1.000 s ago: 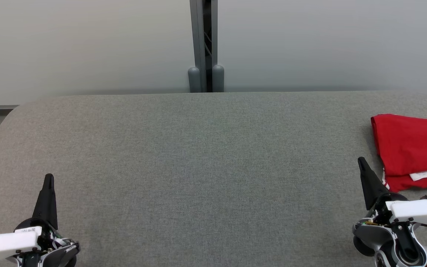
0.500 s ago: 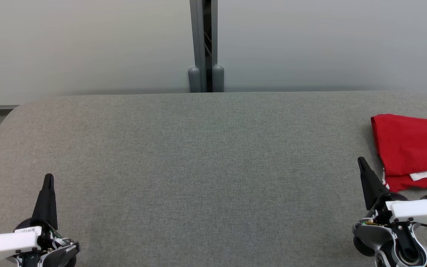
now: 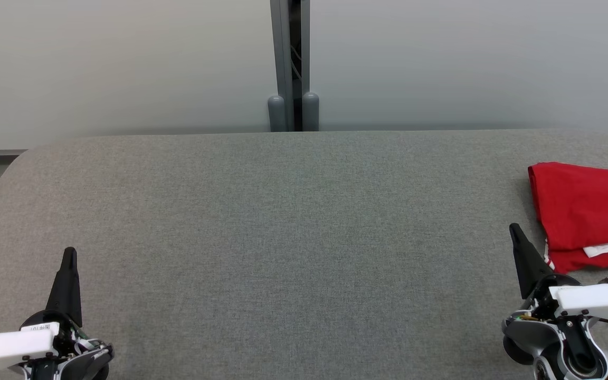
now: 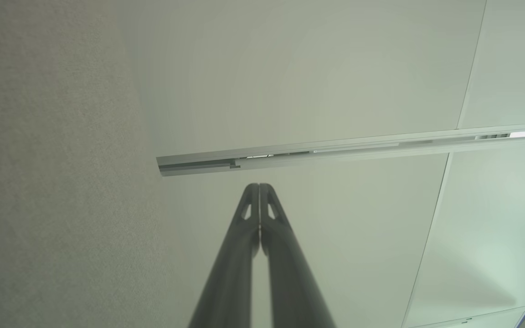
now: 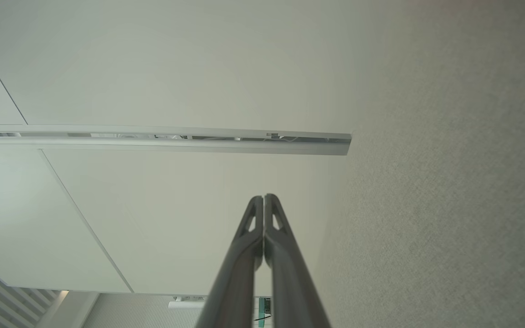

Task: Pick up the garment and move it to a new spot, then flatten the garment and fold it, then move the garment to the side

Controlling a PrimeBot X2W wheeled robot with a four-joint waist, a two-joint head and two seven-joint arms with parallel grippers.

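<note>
Folded red fabric garment (image 3: 583, 211) sits at the far right edge of the grey cloth-covered table (image 3: 283, 237), just beside the right gripper (image 3: 514, 228). The left gripper (image 3: 69, 251) is way over on the other side. Both clenched tight, nothing in them.

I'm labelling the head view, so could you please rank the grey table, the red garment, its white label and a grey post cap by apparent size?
1. grey table
2. red garment, cut off by the right edge
3. white label and grey post cap look about alike; the cap stands farther away, so unranked.
</note>
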